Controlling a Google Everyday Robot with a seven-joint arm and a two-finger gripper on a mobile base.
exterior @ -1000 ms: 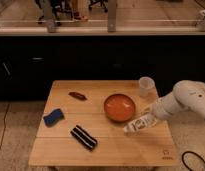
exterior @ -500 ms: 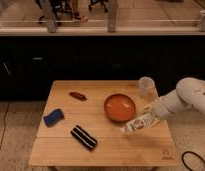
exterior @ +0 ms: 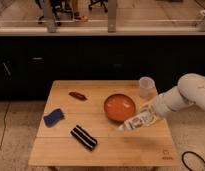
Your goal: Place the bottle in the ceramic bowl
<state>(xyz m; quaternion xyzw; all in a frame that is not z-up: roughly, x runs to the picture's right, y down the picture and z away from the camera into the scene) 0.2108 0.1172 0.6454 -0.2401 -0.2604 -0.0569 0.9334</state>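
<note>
The ceramic bowl is round, orange-red and glossy, and sits right of the table's middle. Just off its right rim, the small clear bottle with a whitish label hangs above the table. It is tilted, its capped end pointing down-left toward the bowl's near edge. My gripper is shut on the bottle's upper end, and the white arm reaches in from the right. The bottle is beside the bowl, not inside it.
A translucent white cup stands behind the bowl at the right. A blue sponge, a dark striped packet and a reddish-brown item lie on the left half of the wooden table. A cable lies on the floor at the lower right.
The gripper and the bottle have shifted slightly left toward the bowl. Nothing else has moved.
</note>
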